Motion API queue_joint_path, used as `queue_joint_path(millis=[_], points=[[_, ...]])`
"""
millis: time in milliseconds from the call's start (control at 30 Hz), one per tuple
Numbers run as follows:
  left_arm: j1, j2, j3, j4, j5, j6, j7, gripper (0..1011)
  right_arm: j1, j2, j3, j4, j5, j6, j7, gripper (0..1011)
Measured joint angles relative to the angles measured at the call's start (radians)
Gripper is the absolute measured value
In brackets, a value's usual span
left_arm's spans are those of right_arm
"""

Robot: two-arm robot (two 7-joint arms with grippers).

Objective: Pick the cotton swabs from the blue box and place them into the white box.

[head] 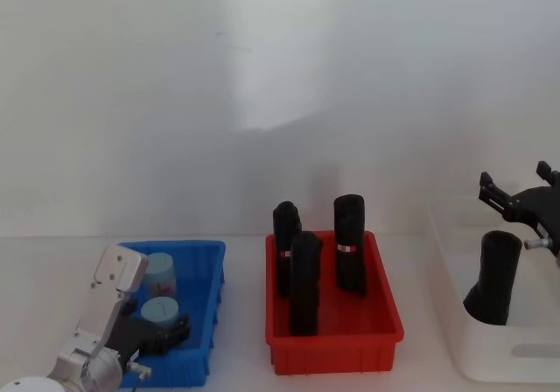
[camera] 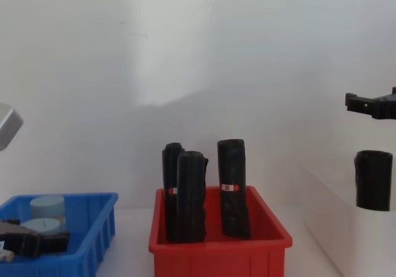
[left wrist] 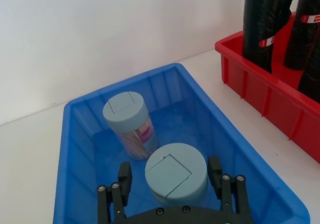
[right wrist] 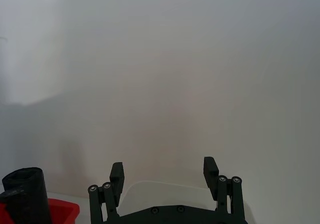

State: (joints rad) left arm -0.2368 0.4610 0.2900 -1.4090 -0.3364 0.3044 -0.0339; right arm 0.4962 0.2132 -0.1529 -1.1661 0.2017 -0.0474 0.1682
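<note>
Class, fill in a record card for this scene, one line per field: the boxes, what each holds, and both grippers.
blue box: on the robot's left, holds two cotton swab jars
near jar: upright, between the open fingers of the left gripper
far jar: upright, untouched
red bin: middle, three black rolls standing in it
white box: on the right, one leaning roll inside, no jars
right gripper: open, empty, above the white box
jars moved: none yet
</note>
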Motion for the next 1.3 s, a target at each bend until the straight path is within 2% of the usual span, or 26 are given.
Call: queue_joint_path(millis=[200, 233, 267, 367, 400, 1100, 1300], points=[[-0.001, -0.002, 0.000, 0.003, 0.001, -0.001, 0.003, 865, 0.000, 0.000, 0.000, 0.000, 0.000, 0.000, 0.000, 1002], [-0.001, -0.002, 0.000, 0.004, 0.001, -0.002, 0.003, 811, 0.000, 0.000, 0.000, 0.000, 0.000, 0.000, 0.000, 1001], [-0.001, -0.002, 0.000, 0.004, 0.001, -0.002, 0.003, 811, 0.000, 0.000, 0.000, 0.000, 0.000, 0.000, 0.000, 1002], [-0.002, -0.003, 0.000, 0.005, 0.002, -0.002, 0.004, 702, 0.000, 0.000, 0.000, 0.000, 0.000, 0.000, 0.000, 1001], [-0.002, -0.003, -0.001, 0.006, 0.002, -0.002, 0.005, 693, 0.000, 0.000, 0.000, 0.000, 0.000, 0.000, 0.000, 1001], [-0.002, -0.005, -0.001, 0.008, 0.003, -0.004, 0.007, 689, 0.000, 0.000, 0.000, 0.000, 0.000, 0.000, 0.000, 1002], [0.005, -0.002, -0.005, -0.014, -0.007, -0.022, 0.007, 689, 0.000, 0.000, 0.000, 0.000, 0.000, 0.000, 0.000, 1001]])
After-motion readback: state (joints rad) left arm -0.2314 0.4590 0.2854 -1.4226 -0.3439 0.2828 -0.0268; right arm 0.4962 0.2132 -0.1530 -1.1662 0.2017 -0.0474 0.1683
